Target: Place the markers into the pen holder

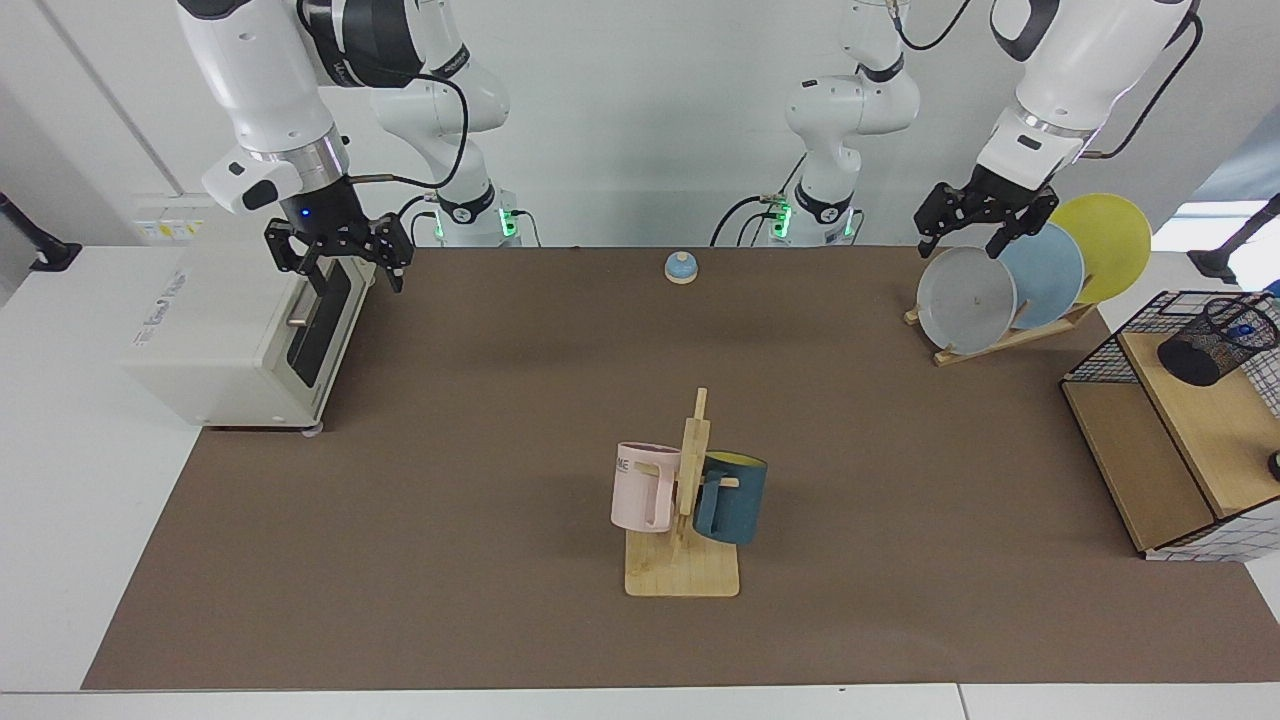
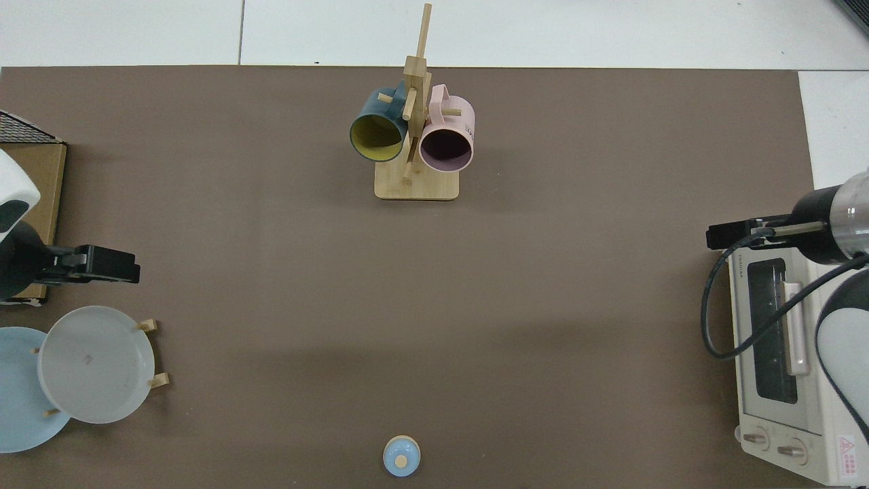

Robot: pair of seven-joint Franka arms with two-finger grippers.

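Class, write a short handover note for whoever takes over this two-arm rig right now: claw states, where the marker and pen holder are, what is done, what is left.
Left claw: open, empty, above the plate rack.
Right claw: open, empty, waiting over the toaster oven.
Pen holder: lying tilted on the wire rack's top wooden shelf.
Marker: only a blue tip shows, inside the holder's mouth.
Done: marker appears to be in the holder.
Left: no other markers visible; confirm nothing remains.
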